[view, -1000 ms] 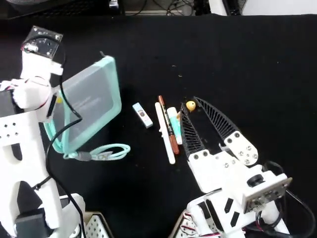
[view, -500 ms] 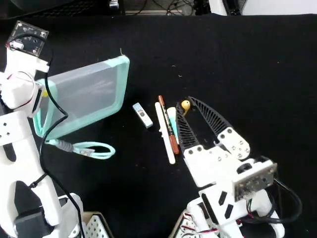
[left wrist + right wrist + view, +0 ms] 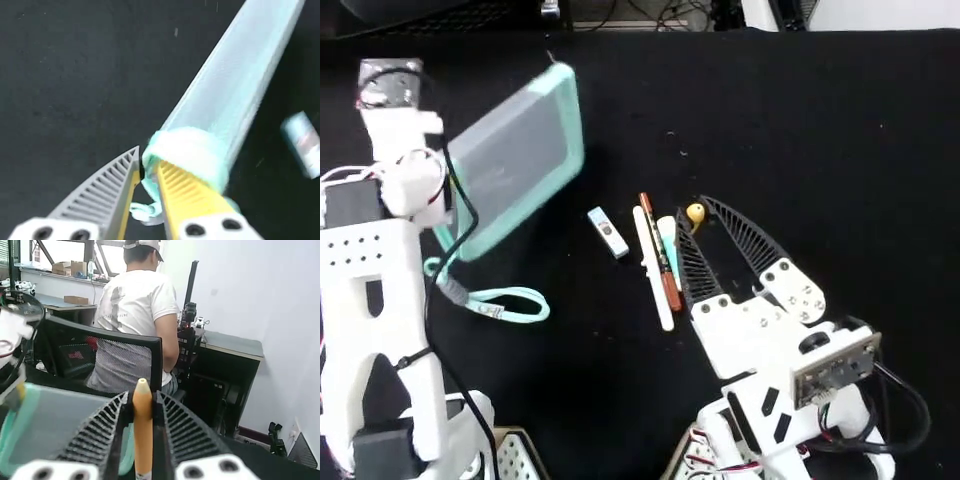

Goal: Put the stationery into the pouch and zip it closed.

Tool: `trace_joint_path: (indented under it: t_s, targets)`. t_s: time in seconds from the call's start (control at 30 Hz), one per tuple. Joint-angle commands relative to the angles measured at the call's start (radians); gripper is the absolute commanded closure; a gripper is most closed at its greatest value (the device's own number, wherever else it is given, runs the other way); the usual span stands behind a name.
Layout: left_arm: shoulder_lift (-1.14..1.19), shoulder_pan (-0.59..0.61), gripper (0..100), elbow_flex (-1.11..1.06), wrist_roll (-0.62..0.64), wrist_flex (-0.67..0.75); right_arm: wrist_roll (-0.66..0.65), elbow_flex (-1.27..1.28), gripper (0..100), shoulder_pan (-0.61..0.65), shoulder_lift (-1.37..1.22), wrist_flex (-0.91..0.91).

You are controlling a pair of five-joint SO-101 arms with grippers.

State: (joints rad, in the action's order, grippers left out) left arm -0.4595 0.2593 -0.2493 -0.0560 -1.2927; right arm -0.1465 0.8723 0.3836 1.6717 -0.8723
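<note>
On a black counter (image 3: 840, 130), seen from above, we find the left arm (image 3: 375, 290) standing at eight o'clock with the teal pouch (image 3: 515, 160) held out toward ten o'clock. The left jaws are clenched on one corner of the pouch, as the left wrist view makes plain. The pouch sits tilted, and we cannot tell whether its far edge meets the counter. Its strap (image 3: 505, 303) trails out from beside the arm and lies in a loop on the counter, at about eight o'clock from the centre.

Near the centre lies the loose stationery. We see a small eraser (image 3: 608, 232), and just at three o'clock of it a white pen (image 3: 653, 268), a brown pen (image 3: 659, 252) and a teal pen (image 3: 669, 240). The three are packed side by side and run roughly from twelve to six o'clock.

The right arm (image 3: 770, 340) comes in from five o'clock. The right jaws are clamped on a yellow stick (image 3: 143, 425), which stands upright between them in the right wrist view. From above, its rounded tip shows at the ends of the jaws, just at three o'clock of the teal pen. The pouch is well apart from the pens, at about ten o'clock from them.
</note>
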Motion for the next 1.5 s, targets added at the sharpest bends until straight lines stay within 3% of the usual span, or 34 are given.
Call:
trace_joint_path:
  t_s: [0.0, 0.33, 0.47, 0.6, 0.73, 0.93, 1.1, 1.2, 1.33, 1.47]
  targets:
    - [-0.009, -0.050, 93, 0.076, 0.216, 0.049, 0.009, -0.002, 98.6, -0.002, 0.004, 0.002]
    - [-0.008, -0.226, 92, 0.183, 0.318, -0.002, 0.009, -0.001, 98.6, -0.002, 0.004, 0.000]
    - [0.028, -0.220, 92, 0.053, 0.290, 0.006, 0.009, -0.001, 98.6, -0.002, 0.004, 0.000]
    - [0.087, -0.088, 92, -0.097, 0.229, 0.083, 0.009, -0.001, 98.6, -0.002, 0.004, 0.000]
    - [0.160, 0.021, 92, -0.216, 0.087, 0.144, 0.009, -0.001, 98.6, -0.002, 0.004, 0.002]
    - [0.261, 0.039, 92, -0.308, -0.207, 0.153, 0.009, -0.001, 98.6, -0.002, 0.004, 0.002]
    - [0.276, 0.105, 92, -0.289, -0.285, 0.164, -0.009, 0.010, 98.6, -0.008, -0.002, -0.071]
    - [0.276, 0.156, 92, -0.275, -0.331, 0.187, -0.091, 0.076, 98.6, -0.009, 0.004, -0.127]
    - [0.276, 0.232, 92, -0.274, -0.411, 0.299, -0.132, 0.185, 98.6, -0.083, 0.004, -0.140]
    - [0.285, 0.317, 91, -0.315, -0.519, 0.519, -0.141, 0.274, 98.6, -0.229, 0.004, -0.110]
